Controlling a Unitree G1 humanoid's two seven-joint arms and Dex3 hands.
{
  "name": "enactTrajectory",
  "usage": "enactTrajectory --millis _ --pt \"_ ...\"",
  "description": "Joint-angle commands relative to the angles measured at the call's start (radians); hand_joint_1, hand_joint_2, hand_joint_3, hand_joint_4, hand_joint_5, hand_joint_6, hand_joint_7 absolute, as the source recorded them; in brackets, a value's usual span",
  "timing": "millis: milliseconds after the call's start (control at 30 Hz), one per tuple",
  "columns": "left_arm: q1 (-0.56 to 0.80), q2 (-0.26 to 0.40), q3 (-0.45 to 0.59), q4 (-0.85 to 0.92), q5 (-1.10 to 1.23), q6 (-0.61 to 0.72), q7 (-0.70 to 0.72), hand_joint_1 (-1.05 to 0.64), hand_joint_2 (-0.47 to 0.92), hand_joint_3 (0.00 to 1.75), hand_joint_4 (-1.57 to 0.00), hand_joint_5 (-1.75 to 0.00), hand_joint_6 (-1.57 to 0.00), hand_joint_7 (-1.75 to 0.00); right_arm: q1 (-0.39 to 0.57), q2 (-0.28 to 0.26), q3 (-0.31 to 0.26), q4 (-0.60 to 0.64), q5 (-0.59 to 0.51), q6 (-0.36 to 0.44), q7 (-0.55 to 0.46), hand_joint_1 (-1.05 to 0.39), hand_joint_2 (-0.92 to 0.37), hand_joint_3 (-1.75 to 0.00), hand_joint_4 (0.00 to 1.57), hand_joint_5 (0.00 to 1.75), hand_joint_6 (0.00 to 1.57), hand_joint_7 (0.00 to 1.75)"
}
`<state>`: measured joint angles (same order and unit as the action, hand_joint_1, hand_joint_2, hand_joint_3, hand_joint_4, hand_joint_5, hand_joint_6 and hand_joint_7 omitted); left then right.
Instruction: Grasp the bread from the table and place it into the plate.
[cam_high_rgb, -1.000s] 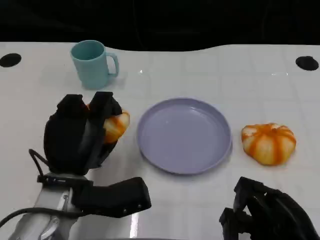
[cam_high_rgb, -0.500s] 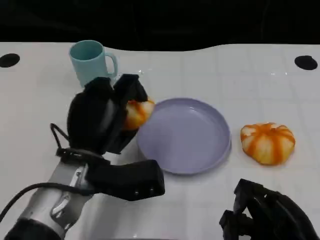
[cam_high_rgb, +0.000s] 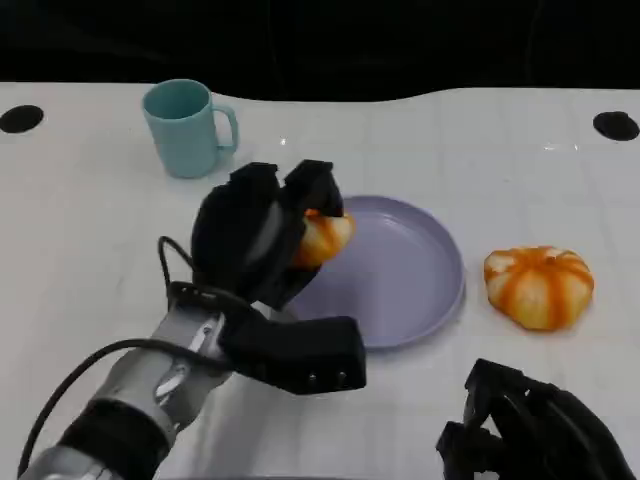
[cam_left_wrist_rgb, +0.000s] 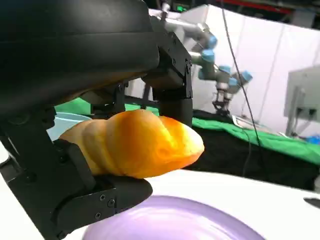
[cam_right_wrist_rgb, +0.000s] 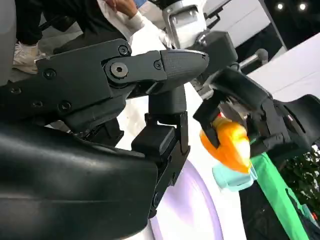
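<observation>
Mug (cam_high_rgb: 186, 127), teal and glossy, stands at the far left of the white surface (cam_high_rgb: 90, 230). Beside it the left hand (cam_high_rgb: 255, 232) has carried the bread (cam_high_rgb: 322, 236) from the surface to just over the plate's (cam_high_rgb: 415, 275) left rim, still clamped around it; release looks close. The bread is a smooth, ridged orange-gold bun; the plate is round, matte lilac. Another bun (cam_high_rgb: 538, 286) lies right. The right hand (cam_high_rgb: 530, 428) is clenched.

mug (cam_high_rgb: 186, 127): back left of the table (cam_high_rgb: 80, 240)
plate (cam_high_rgb: 400, 290): table's middle
bread (cam_high_rgb: 322, 236): in the left hand (cam_high_rgb: 255, 232), over the plate's left rim
second bread (cam_high_rgb: 538, 286): right of the plate
right hand (cam_high_rgb: 530, 430): front right edge
</observation>
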<state>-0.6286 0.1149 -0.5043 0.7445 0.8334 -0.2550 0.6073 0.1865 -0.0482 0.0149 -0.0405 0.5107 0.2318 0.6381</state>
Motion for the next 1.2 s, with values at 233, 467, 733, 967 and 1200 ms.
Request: enactTrajectory --millis 233,467,733,967,1200 --pt "-0.146 -0.07 -0.051 0.204 -0.011 -0.03 -0.037 -0.25 0.37 1.07 -0.96 -1.75 -0.71 -1.74 0.01 -0.01 -0.009 -0.017 0.006 -0.004 0.0 -0.73 -0.92 -0.21 0.9 1.59 0.78 1.4" --pt "-0.183 -0.095 -0.03 0.264 -0.104 -0.063 -0.235 -0.2 0.71 0.57 -0.76 -1.75 -0.75 -1.33 0.019 -0.005 0.0 -0.032 0.0 -0.009 -0.007 -0.74 -0.92 -0.22 0.9 1.61 0.8 1.4" --pt "-0.195 -0.064 -0.084 0.215 -0.079 -0.002 -0.417 -0.36 0.92 0.15 -0.56 -1.23 -0.68 -0.22 0.025 -0.005 0.004 -0.043 0.005 -0.002 -0.009 -0.74 -0.92 -0.21 0.89 1.61 0.79 1.41" --pt "-0.184 -0.032 -0.139 0.08 -0.014 0.137 -0.579 -0.85 0.92 0.28 -0.29 -0.16 -0.13 0.0 0.027 -0.009 0.002 -0.046 0.01 0.002 -0.006 -0.73 -0.92 -0.21 0.89 1.6 0.79 1.4" --pt "-0.156 0.018 -0.155 -0.065 0.009 0.204 -0.701 -1.05 0.92 0.46 -0.23 -0.09 -0.04 -0.01 0.026 -0.011 0.0 -0.044 0.01 0.002 -0.006 -0.73 -0.92 -0.21 0.9 1.59 0.79 1.4"
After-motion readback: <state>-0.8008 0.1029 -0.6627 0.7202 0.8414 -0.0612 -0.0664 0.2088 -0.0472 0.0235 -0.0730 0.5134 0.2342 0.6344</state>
